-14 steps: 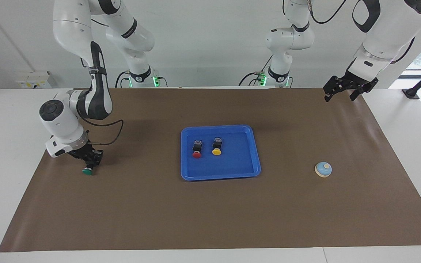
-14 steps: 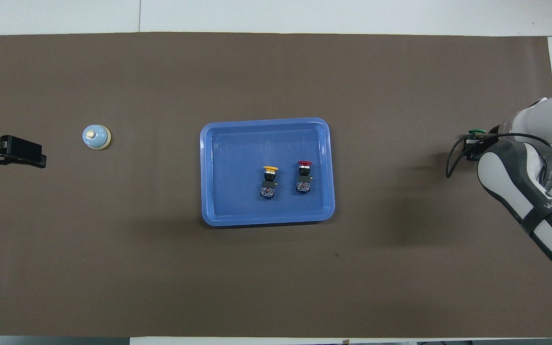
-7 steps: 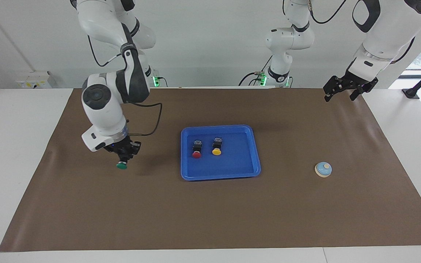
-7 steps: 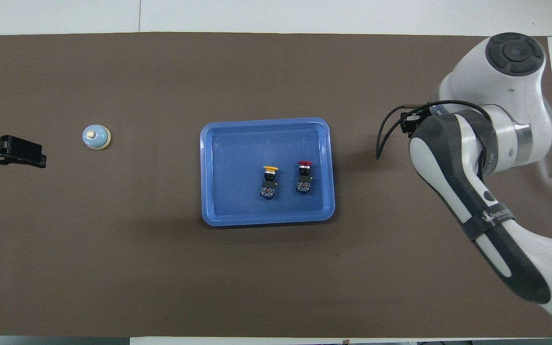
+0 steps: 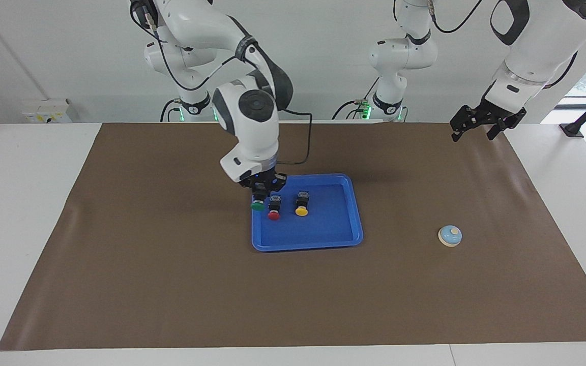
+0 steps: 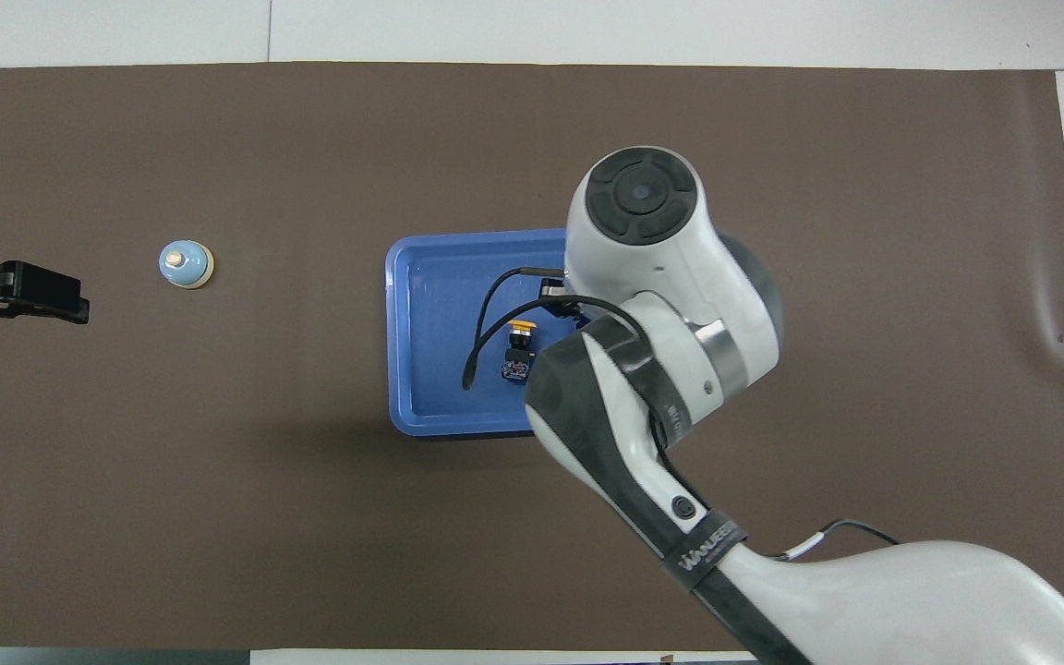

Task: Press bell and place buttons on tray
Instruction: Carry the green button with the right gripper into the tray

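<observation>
My right gripper [image 5: 261, 196] is shut on the green button [image 5: 257, 206] and holds it level over the edge of the blue tray [image 5: 323, 238] toward the right arm's end. The red button [image 5: 273, 208] and the yellow button [image 5: 301, 204] lie side by side in the tray. In the overhead view the right arm covers the gripper, the green button and the red one; only the yellow button [image 6: 519, 347] and part of the tray [image 6: 430, 388] show. The light-blue bell [image 5: 449, 236] [image 6: 186, 264] sits on the mat toward the left arm's end. My left gripper [image 5: 473, 135] [image 6: 70, 303] waits open above its own end of the mat.
A brown mat [image 5: 171, 284] covers the table, with white table surface [image 5: 18, 203] showing around it. The right arm's cable [image 6: 486, 342] loops over the tray.
My right arm has lifted the green button off the mat near its own end of the table and carried it across to the tray's edge. The left arm has not moved.
</observation>
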You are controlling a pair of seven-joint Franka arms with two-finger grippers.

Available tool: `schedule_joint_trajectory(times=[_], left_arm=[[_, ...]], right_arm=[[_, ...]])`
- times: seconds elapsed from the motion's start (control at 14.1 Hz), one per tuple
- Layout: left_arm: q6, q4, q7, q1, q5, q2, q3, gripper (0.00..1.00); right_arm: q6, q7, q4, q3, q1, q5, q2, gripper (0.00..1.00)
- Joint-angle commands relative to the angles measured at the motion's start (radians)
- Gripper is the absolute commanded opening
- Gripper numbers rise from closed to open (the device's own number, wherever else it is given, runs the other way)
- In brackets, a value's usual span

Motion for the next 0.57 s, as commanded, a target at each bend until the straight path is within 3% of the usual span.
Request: schedule_joint_trajectory(times=[0.0,0.5], left_arm=[[-0.013,0.005,-0.007,0.001,-0.015,0.000,0.005,1.00],[-0.013,0.005,-0.007,0.001,-0.015,0.000,0.005,1.00]], right_arm=[[-0.011,0.108,0.086,-0.004,0.078,0.034,0.085,0.00],[0.184,0.125,0.062,-0.004,0.192,0.020,0.149,0.00]])
